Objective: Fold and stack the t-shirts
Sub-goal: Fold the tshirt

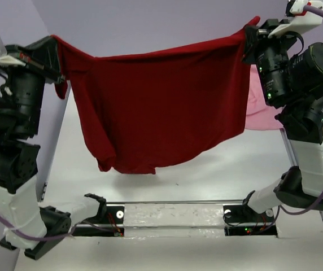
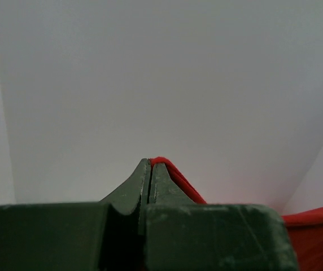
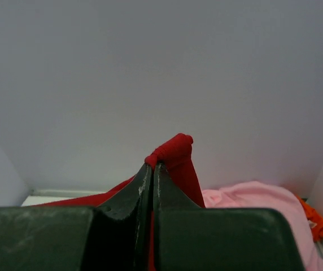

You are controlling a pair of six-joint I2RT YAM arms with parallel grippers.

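While L gripper (image 2: 151,168) & R gripper (image 3: 152,169) pinch corners, red t-shirt (image 1: 161,107) hangs, spread

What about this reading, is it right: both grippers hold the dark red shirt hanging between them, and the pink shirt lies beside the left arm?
Not quite. The pink shirt lies beside the right arm, not the left; the top external view shows it there. The rest holds: the left gripper and right gripper hold the dark red shirt hanging between them.

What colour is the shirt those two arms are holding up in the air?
The held shirt is dark red; the top external view shows it best.
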